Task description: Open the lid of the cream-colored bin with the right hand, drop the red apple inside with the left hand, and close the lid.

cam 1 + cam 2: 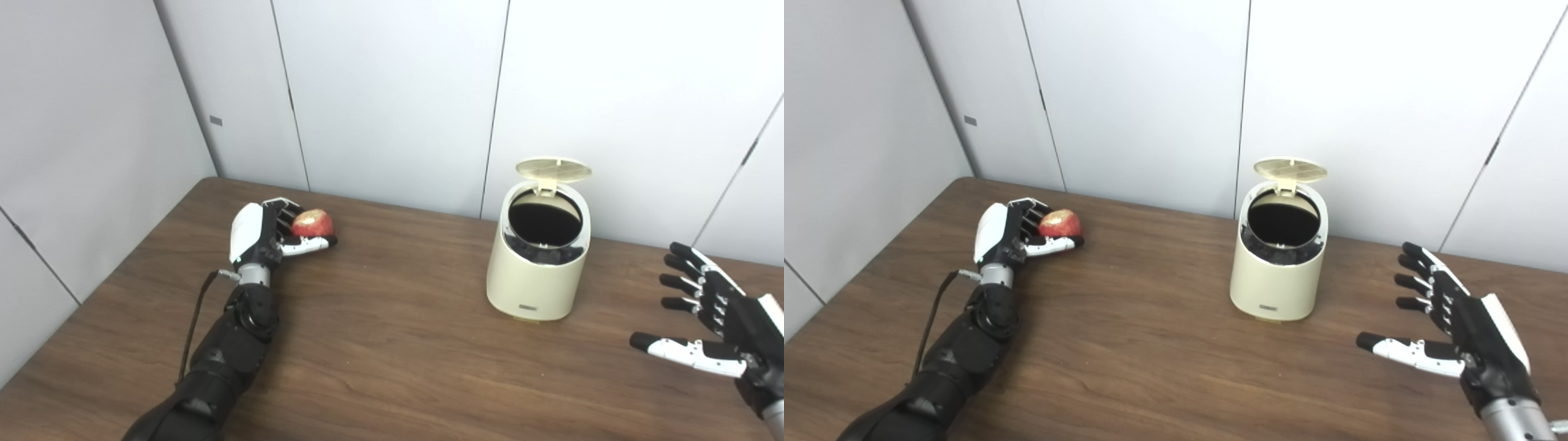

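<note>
Bare table (392,343) between apple-holding left robot hand (269,236) and bin (539,269), bin mouth unobstructed, lid (554,169) raised behind

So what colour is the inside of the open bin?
Black inside the cream-colored bin, clearest in the right eye view.

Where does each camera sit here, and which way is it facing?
Left eye view: on the head, looking down and forward across the table; both arms enter from below, bin right of centre.
Right eye view: beside it, same aim; bin nearer centre.
Shared: the lid stands open, the left hand is closed on the apple, and the right hand is open and holds nothing.
</note>
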Tool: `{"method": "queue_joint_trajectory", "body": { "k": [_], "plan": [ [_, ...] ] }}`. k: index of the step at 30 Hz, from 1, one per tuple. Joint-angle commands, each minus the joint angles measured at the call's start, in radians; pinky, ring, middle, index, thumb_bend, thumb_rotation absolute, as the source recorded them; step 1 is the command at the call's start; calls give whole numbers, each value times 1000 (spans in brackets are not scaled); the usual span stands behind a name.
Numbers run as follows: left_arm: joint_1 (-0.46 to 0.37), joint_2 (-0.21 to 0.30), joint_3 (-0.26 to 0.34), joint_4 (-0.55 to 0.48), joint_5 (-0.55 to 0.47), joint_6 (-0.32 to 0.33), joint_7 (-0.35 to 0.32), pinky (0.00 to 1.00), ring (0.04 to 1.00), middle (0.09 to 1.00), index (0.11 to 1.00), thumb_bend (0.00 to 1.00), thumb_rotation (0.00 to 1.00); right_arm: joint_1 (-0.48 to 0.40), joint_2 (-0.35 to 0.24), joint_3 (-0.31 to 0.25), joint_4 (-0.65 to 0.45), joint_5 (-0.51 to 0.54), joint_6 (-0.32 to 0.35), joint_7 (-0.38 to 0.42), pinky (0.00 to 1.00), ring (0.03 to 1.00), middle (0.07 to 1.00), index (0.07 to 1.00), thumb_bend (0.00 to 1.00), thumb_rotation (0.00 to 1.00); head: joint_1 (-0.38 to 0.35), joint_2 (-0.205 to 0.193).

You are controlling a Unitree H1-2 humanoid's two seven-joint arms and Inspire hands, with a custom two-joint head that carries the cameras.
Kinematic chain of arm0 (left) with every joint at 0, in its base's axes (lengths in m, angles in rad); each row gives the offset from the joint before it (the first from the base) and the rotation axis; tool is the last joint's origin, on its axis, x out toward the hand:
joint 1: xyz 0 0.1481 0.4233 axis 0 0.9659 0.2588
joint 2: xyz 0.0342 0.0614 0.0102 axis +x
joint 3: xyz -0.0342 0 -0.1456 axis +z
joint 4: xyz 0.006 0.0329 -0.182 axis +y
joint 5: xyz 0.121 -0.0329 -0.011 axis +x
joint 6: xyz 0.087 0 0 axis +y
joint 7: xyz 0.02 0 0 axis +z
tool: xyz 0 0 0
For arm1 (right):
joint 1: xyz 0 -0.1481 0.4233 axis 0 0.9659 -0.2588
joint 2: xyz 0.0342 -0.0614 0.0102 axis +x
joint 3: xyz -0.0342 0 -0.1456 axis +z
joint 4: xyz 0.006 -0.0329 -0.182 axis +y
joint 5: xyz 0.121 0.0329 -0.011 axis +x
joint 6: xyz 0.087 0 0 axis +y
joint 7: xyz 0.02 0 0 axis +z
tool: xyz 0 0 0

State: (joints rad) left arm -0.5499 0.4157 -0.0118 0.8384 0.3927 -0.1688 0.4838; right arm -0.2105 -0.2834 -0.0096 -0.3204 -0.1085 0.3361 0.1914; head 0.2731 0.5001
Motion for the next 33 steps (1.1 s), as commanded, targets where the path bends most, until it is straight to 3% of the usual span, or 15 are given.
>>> {"method": "queue_joint_trajectory", "body": {
  "k": [1,8,11,13,16,21,28,33],
  "plan": [
    [-26,6,-6,7,4,-24,13,340,399,482,479,526,0,-20,-10,-12,-43,3,-21,-10,740,848,900,914,618,0,1,1],
    [-18,5,6,-44,17,-66,91,322,373,452,500,524,0,-21,-12,-11,-36,-3,-23,-11,744,848,900,914,618,0,-2,-1],
    [-6,4,22,-116,19,-48,110,380,383,449,504,524,0,-23,-10,-8,-27,-5,-37,-12,736,846,901,916,623,0,-2,-1],
    [8,0,33,-183,20,-36,108,359,390,455,499,525,0,-22,-8,-6,-26,-7,-38,-14,745,849,901,917,624,0,-12,1],
    [38,-9,41,-314,34,8,84,312,381,447,501,525,0,-22,-9,-3,-11,-15,-62,-18,739,846,898,919,631,0,-14,1],
    [67,-23,38,-485,42,79,15,368,419,465,487,527,0,-23,-4,-5,6,-14,-80,-22,728,844,896,918,635,0,-15,0],
    [84,-35,13,-670,85,152,-94,344,382,426,505,524,0,-23,-6,0,37,-23,-120,-27,733,849,901,919,642,0,-46,0],
    [94,-45,-10,-766,99,150,-160,299,327,407,507,521,0,-26,-8,3,96,-31,-195,-37,726,836,886,910,672,0,-76,0]
  ]
}}
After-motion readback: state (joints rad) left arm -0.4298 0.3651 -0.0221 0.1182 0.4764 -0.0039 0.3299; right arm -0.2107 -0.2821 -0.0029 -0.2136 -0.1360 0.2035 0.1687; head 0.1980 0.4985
